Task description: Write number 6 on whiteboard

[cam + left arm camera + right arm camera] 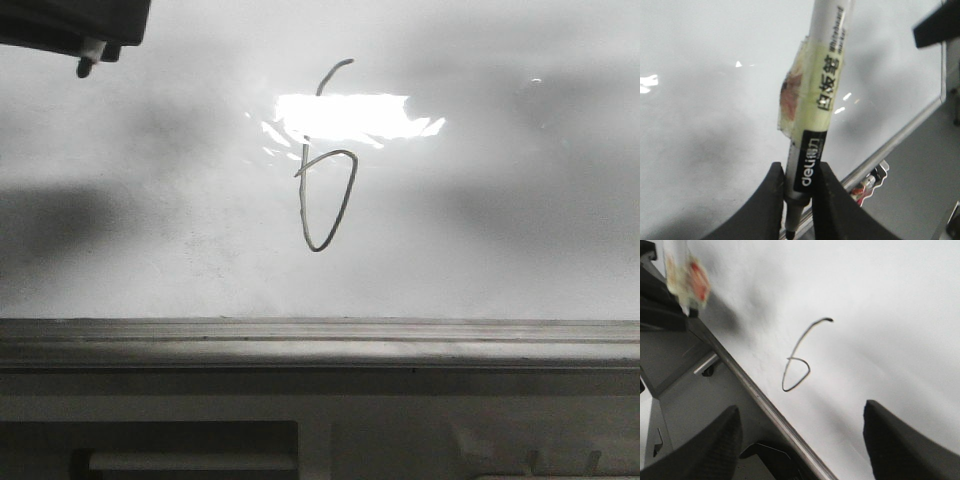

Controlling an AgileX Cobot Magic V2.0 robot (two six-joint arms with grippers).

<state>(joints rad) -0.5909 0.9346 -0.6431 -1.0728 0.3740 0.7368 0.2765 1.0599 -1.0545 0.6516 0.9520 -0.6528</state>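
We log a thin dark number 6 (327, 170) on the glossy white whiteboard (500, 230), faint grey smudges, grey metal rail (320, 345). Marker (822, 95): pale yellow-white barrel, black band with white lettering, reddish smear on its tape. Left hand (801, 192) fingers (771, 200) black.

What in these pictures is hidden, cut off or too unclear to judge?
- Front view: glare hides part of the number 6 stem on the whiteboard.
- Front view: the top edge cuts off the left gripper; only the marker tip shows.
- Left wrist view: the marker's top is cut off.
- Right wrist view: the right gripper finger bases lie outside the frame.
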